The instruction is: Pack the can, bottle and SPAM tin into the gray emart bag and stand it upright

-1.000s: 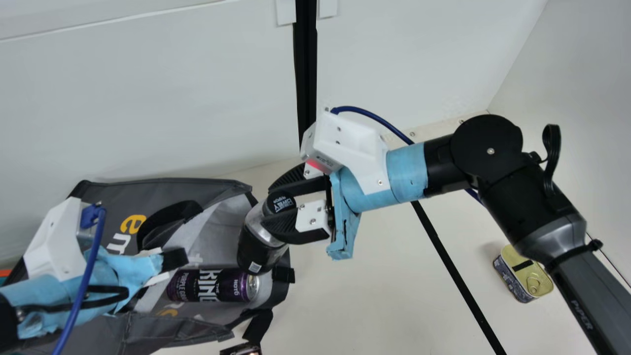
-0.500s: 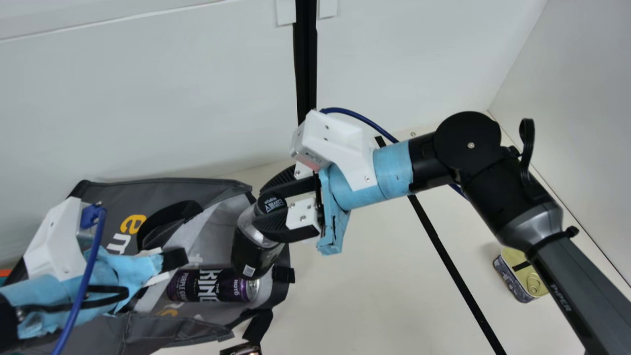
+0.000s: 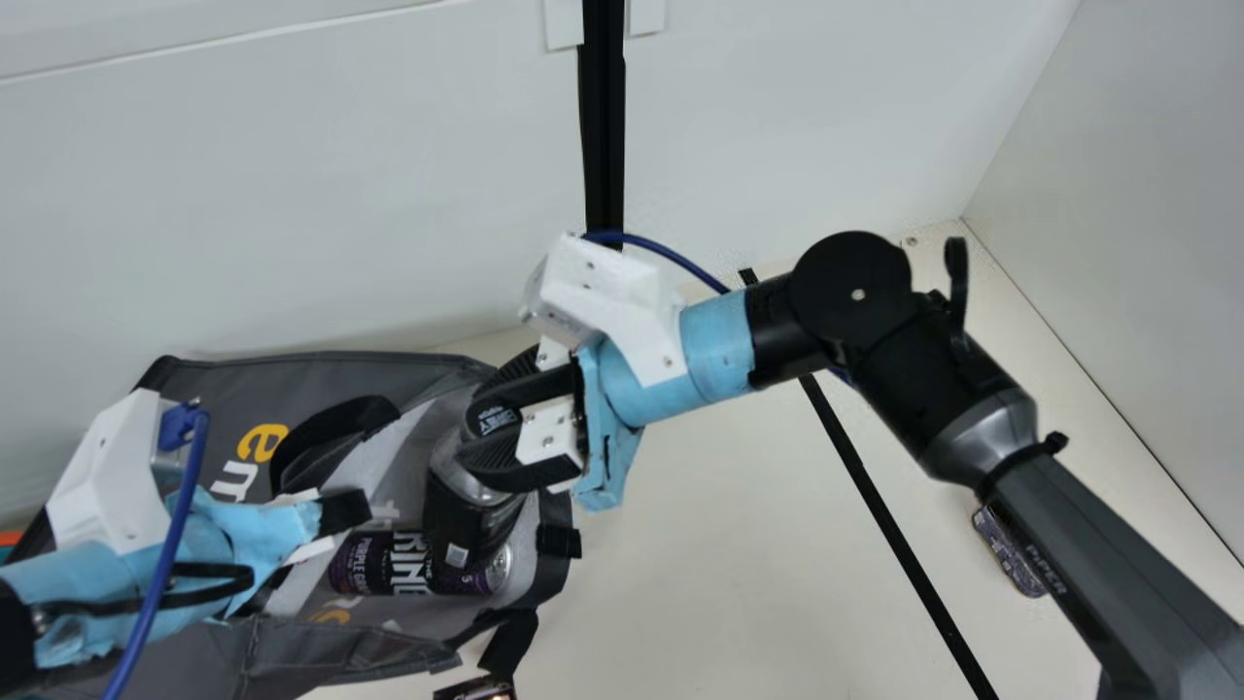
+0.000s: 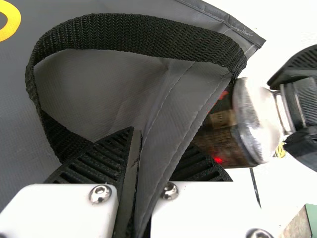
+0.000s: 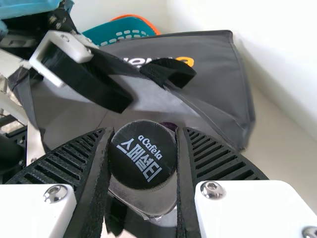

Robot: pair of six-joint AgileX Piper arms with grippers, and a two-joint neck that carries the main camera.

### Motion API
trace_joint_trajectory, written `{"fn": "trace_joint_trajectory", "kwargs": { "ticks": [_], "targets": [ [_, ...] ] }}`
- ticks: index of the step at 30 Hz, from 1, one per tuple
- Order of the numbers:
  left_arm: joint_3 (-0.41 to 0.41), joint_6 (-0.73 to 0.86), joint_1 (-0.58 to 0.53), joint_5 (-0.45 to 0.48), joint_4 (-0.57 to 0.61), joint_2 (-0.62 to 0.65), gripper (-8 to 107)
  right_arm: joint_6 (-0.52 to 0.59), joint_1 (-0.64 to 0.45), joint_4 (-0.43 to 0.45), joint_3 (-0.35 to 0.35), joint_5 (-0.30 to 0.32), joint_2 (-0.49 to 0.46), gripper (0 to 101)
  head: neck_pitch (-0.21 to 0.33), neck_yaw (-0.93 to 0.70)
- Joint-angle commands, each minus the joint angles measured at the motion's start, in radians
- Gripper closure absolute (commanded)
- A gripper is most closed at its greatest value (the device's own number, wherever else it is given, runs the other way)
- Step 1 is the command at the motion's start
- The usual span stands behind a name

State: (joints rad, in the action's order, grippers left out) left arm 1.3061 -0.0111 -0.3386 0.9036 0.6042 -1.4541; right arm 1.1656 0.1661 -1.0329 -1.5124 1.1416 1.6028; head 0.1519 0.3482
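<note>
The gray emart bag (image 3: 204,389) lies on its side with its mouth toward the table's middle; the purple can (image 3: 384,564) rests inside. My left gripper (image 3: 330,525) is at the mouth's edge; in the left wrist view the left gripper (image 4: 136,183) is shut on the bag's edge beside a handle. My right gripper (image 3: 520,418) holds the dark bottle (image 3: 466,520) by its cap, tilted, over the can at the opening. In the right wrist view the right gripper (image 5: 142,158) has both fingers against the black cap (image 5: 142,154). The SPAM tin (image 3: 1011,549) is partly behind my right arm.
A teal basket (image 5: 119,30) with an orange one stands beyond the bag. A small dark object (image 3: 476,688) lies at the main view's bottom edge. A black strip (image 3: 904,544) crosses the table; white walls rise behind and at the right.
My right gripper has moved left with the bottle, from the edge of the bag's mouth to over the can. My right arm now covers part of the tin. The left arm has kept still.
</note>
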Motion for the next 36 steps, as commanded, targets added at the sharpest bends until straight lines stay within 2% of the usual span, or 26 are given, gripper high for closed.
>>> {"fn": "trace_joint_trajectory", "kwargs": {
  "ticks": [1, 17, 36],
  "targets": [
    [0.0, 0.0, 0.0, 0.0, 0.0, 0.0, 107, -0.004, 0.021, 0.004, 0.002, -0.019, 0.005, 101, 0.023, 0.001],
    [0.0, 0.0, 0.0, 0.0, -0.002, 0.0, 107, -0.026, 0.155, 0.009, -0.001, -0.124, 0.1, 101, 0.023, 0.001],
    [0.0, 0.0, 0.0, 0.0, -0.016, 0.0, 107, -0.065, 0.246, 0.048, -0.055, -0.194, 0.231, 101, 0.023, 0.001]
  ]
}}
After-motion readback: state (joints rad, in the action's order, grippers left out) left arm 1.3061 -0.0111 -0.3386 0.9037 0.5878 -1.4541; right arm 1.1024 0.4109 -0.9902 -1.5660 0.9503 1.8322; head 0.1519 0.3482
